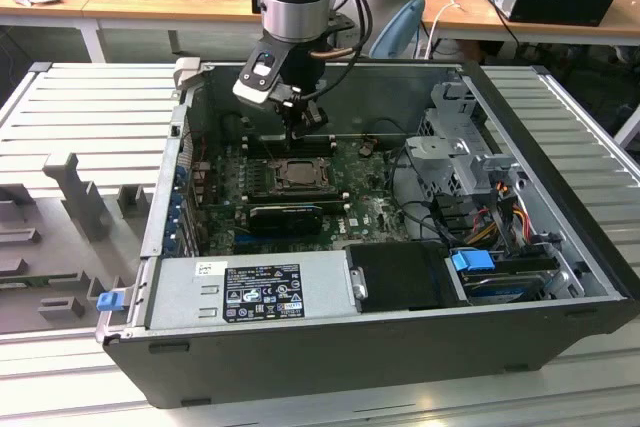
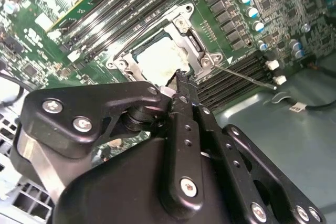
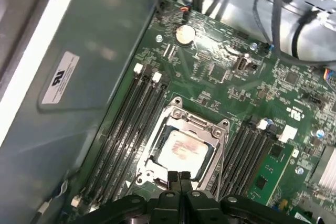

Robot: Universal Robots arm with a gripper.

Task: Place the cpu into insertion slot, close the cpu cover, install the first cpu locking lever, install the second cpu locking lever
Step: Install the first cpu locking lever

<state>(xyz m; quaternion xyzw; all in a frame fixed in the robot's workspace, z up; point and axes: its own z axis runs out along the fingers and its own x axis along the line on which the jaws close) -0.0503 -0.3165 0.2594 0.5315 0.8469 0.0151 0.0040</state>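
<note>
First wrist view shows the cpu (image 3: 182,149) seated in the insertion slot (image 3: 169,128); the tool (image 3: 178,176) pinched closed, empty.

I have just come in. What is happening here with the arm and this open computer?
A single robot arm reaches down into an open computer case. Its gripper, fingers shut together with nothing visible between them, hangs just above the insertion slot on the green board. The cpu already lies in the slot, and the cpu cover appears to lie flat around it. A thin lever sticks out beside the socket, apparently not latched.
</note>
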